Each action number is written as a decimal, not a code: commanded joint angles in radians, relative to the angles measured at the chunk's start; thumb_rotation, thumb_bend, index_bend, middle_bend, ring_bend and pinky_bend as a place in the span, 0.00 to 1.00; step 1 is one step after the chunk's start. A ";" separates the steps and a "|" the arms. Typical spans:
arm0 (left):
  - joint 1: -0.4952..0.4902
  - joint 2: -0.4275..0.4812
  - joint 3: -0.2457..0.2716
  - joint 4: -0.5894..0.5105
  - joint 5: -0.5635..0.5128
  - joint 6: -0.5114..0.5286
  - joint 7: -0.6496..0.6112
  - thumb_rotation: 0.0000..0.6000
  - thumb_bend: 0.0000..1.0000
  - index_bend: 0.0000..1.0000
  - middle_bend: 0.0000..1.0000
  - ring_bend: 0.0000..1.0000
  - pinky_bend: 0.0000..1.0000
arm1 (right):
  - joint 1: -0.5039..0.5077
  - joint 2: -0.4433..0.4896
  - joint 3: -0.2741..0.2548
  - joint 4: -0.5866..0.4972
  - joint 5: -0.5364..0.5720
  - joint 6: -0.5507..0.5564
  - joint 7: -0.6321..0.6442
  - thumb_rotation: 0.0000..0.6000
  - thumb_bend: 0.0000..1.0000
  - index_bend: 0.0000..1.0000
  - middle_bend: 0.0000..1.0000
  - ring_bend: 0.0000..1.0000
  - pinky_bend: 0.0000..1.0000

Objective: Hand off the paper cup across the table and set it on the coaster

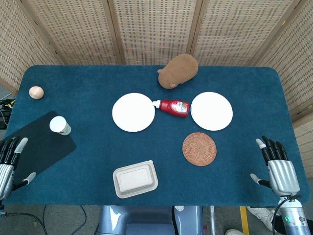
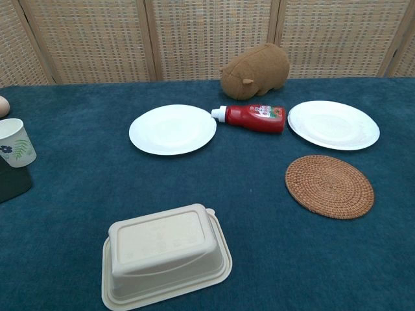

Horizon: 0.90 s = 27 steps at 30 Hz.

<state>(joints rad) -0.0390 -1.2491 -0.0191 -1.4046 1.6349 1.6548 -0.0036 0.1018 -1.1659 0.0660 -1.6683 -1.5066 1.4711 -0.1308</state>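
Note:
A white paper cup (image 1: 59, 125) with a leaf print (image 2: 14, 142) stands upright on a black mat (image 1: 39, 145) at the table's left side. A round woven coaster (image 1: 199, 149) (image 2: 329, 185) lies bare right of centre. My left hand (image 1: 9, 164) hovers at the near left edge, fingers spread, holding nothing, a short way below the cup. My right hand (image 1: 278, 166) sits at the near right edge, fingers apart and empty, to the right of the coaster. Neither hand shows in the chest view.
Two white plates (image 1: 133, 112) (image 1: 211, 110) flank a red ketchup bottle (image 1: 173, 106) lying on its side. A brown plush animal (image 1: 179, 70) sits behind them. A lidded beige food box (image 1: 135, 179) lies near the front. An egg (image 1: 36, 92) rests at far left.

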 commanded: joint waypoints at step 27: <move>-0.005 0.009 0.009 -0.014 0.004 -0.016 -0.007 1.00 0.15 0.00 0.00 0.00 0.00 | -0.008 0.007 0.000 0.000 -0.013 0.020 0.021 1.00 0.02 0.00 0.00 0.00 0.00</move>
<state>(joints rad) -0.0440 -1.2395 -0.0102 -1.4187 1.6387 1.6391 -0.0114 0.0938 -1.1591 0.0659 -1.6682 -1.5204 1.4912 -0.1100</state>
